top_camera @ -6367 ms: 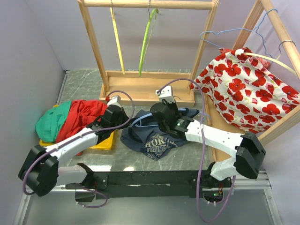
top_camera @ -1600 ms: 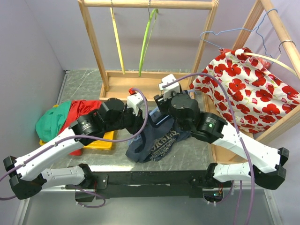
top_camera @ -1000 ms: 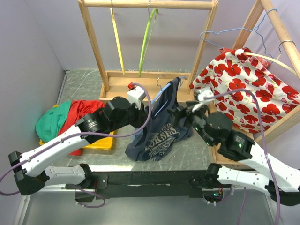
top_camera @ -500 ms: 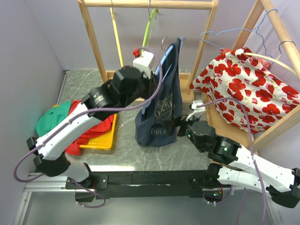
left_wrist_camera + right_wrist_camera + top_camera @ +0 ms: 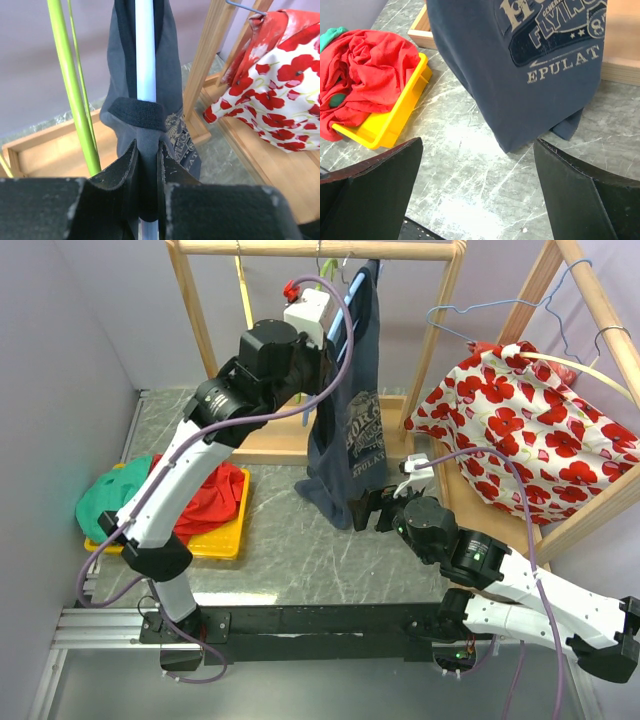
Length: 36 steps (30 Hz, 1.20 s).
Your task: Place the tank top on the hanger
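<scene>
The dark navy tank top (image 5: 348, 430) hangs lengthwise from high up by the wooden rack's top rail (image 5: 420, 250), its hem just above the table. It is draped over the light blue hanger (image 5: 346, 318), whose arm shows as a pale bar (image 5: 145, 60) inside the strap. My left gripper (image 5: 148, 155) is raised and shut on the strap and the hanger arm together. The right gripper (image 5: 372, 510) sits low by the hem, open, with only bare table between its fingers (image 5: 370, 195). The printed chest (image 5: 550, 30) fills the upper middle of the right wrist view.
A lime green hanger (image 5: 75, 100) hangs just left of the tank top, and a yellow one (image 5: 243, 290) further left. A floral bag (image 5: 530, 430) hangs on the right-hand rack. A yellow tray (image 5: 215, 540) holds red (image 5: 370, 75) and green (image 5: 110, 505) garments.
The left arm has lifted the tank top and hanger higher, up to the rack's top rail. The right gripper stays low and open near the hem.
</scene>
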Tool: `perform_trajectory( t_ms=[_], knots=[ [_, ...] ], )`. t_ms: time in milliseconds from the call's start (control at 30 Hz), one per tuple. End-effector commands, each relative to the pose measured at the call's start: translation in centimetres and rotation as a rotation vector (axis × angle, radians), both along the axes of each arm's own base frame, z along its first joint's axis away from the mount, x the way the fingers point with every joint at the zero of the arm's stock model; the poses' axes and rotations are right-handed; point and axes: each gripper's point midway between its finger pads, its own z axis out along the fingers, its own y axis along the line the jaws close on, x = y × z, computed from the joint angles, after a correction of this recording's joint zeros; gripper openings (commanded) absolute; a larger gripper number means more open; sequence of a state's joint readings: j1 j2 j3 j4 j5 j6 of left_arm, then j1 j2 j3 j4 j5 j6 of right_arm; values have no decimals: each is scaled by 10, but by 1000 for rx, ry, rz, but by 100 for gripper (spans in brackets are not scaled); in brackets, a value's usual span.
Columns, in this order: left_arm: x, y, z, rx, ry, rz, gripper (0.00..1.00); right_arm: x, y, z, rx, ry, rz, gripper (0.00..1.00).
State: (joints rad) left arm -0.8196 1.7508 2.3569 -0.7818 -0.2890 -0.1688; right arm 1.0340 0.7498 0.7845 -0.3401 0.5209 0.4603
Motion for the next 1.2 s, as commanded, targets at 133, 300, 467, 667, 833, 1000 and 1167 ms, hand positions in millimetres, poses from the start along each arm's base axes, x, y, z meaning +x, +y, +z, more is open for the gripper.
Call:
perform_trajectory(
  t_ms=[133, 300, 467, 667, 833, 1000, 1167],
  knots=[
    [14, -12, 62, -111, -213, -33, 1, 0, 0, 29, 97, -37, -4, 100],
    [23, -19, 71, -158, -251, -25, 1, 0, 0, 31, 101, -37, -3, 100],
    [36, -26, 69, -179, -259, -12, 1, -2, 0, 31, 113, -36, 3, 100],
    [47, -29, 77, -223, -297, 2, 1, -5, -1, 33, 128, -35, 12, 100],
    [51, -31, 85, -253, -323, -10, 1, -7, -3, 35, 140, -37, 16, 100],
    [61, -37, 79, -277, -305, -36, 1, -9, -6, 34, 149, -34, 12, 100],
    [64, -38, 76, -309, -275, -99, 1, -11, -9, 37, 161, -36, 11, 100]
  ],
)
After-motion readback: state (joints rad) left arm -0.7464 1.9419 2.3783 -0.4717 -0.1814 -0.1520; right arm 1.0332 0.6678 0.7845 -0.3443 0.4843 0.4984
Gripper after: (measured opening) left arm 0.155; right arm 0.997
